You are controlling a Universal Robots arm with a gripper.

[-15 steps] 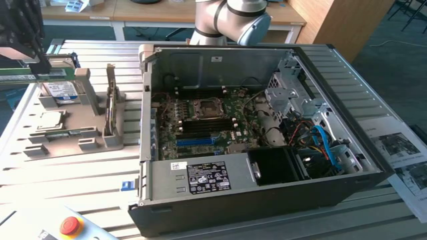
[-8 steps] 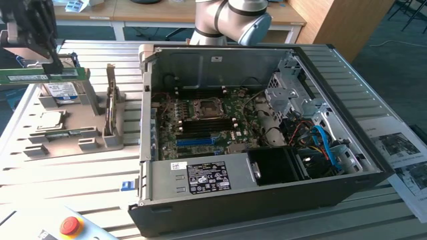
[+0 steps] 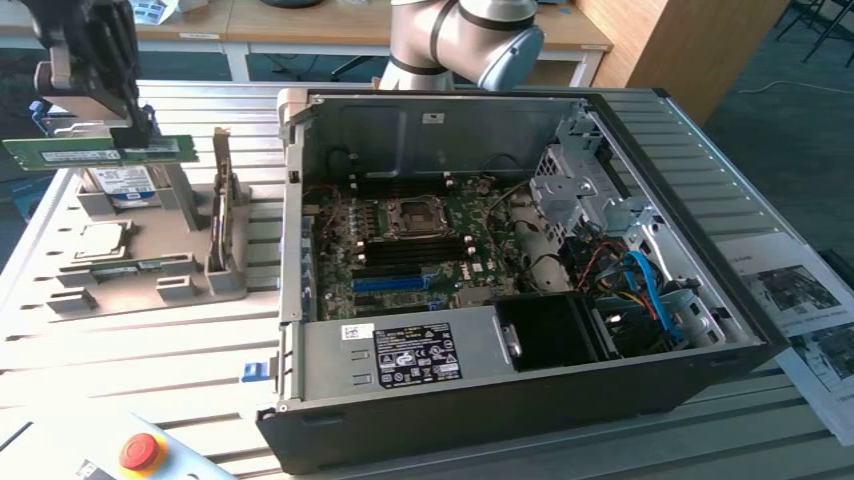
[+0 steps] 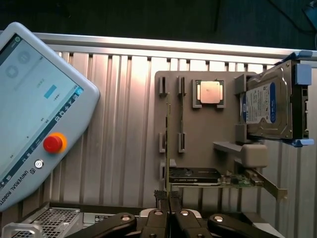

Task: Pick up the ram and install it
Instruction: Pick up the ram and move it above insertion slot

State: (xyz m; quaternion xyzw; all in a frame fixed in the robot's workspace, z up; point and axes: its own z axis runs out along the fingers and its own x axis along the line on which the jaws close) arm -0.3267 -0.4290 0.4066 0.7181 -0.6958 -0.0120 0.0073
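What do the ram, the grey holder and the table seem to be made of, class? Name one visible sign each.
The ram: green circuit board, matt, bearing a white label. The grey holder: dull, even grey, probably plastic. The table: ribbed, light-reflecting slats, likely aluminium.

Open air round the jaws of the gripper (image 3: 135, 140); the ram (image 3: 96, 152) clamped in them sticks out both sides, widening the sweep. Straight below the jaws: fixture tray (image 3: 134, 290), expansion card standing closest, gap to it probably clear, hard to judge. That card (image 3: 222, 205) is upright just beside. Farther on that side of the jaws the case wall (image 3: 291, 200) blocks low passage; beyond it motherboard (image 3: 400, 235) lies open from above, drive cage (image 3: 581, 185) and cables (image 3: 641, 285) crowding its far end.
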